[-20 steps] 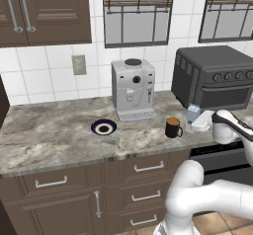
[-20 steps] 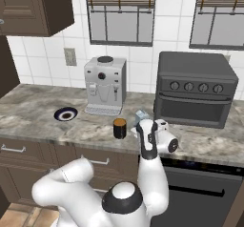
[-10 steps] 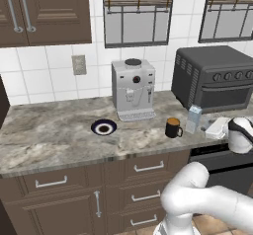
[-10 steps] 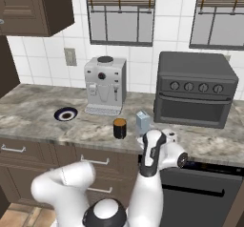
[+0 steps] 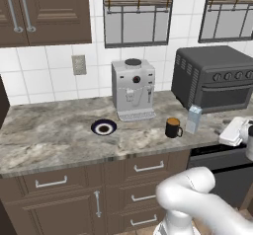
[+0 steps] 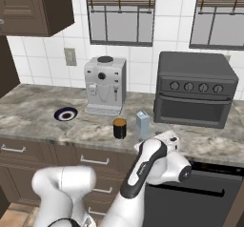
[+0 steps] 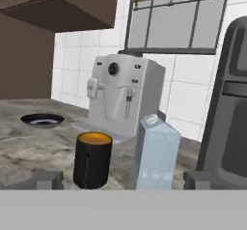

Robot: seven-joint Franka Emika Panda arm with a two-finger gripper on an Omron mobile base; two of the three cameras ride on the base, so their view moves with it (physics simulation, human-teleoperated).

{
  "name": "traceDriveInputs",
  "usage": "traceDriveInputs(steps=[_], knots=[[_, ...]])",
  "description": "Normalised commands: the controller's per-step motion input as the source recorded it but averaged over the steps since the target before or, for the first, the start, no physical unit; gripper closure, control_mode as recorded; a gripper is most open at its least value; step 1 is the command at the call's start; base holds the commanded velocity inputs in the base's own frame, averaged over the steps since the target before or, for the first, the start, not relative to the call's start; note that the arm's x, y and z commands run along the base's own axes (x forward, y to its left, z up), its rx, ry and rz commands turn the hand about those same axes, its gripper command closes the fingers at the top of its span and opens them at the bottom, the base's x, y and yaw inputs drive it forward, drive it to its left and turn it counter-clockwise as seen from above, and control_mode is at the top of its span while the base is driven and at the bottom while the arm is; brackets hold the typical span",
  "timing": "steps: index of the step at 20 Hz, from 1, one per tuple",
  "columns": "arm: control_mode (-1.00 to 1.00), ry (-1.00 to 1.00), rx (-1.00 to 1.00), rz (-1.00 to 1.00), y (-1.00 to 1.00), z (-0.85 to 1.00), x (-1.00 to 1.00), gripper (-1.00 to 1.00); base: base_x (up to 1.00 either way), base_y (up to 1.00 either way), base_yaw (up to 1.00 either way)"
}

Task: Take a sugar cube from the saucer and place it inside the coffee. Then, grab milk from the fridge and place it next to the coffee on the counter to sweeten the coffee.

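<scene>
The black mug of coffee [image 5: 173, 128] stands on the marbled counter [image 5: 49, 140], brown liquid showing at its top [image 7: 93, 138]. The pale blue milk carton [image 5: 193, 119] stands upright just right of the mug, apart from it [image 7: 157, 151]. My gripper [image 7: 124, 180] is open and holds nothing, drawn back from both, at the counter's front edge. The dark saucer [image 5: 104, 127] lies to the left, before the coffee machine. The sugar cube is hidden from view. The fridge is out of view.
A white coffee machine [image 5: 132, 89] stands behind the mug. A dark toaster oven [image 5: 215, 76] sits close to the right of the carton [image 6: 195, 95]. Brown drawers with silver handles [image 5: 148, 167] run under the counter; cabinets hang at the upper left.
My hand has pulled back from the milk carton, toward the right and the counter's front. The carton stays standing beside the mug.
</scene>
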Motion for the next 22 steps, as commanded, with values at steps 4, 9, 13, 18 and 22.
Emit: traceDriveInputs(steps=[4,9,13,18,22], knots=[[-1.0,-0.35,-0.48,0.0,0.95,1.0,-0.37,-1.0,0.0,0.0,0.0],[-1.0,-0.36,-0.59,0.0,1.0,1.0,-0.32,-1.0,0.0,0.0,0.0],[-1.0,-0.23,-0.66,0.0,1.0,1.0,-0.07,-1.0,0.0,0.0,0.0],[-1.0,-0.28,-0.3,0.04,0.48,0.38,-0.33,-1.0,0.0,0.0,0.0],[-1.0,0.0,0.0,0.0,0.0,0.0,0.0,-1.0,0.0,0.0,0.0]])
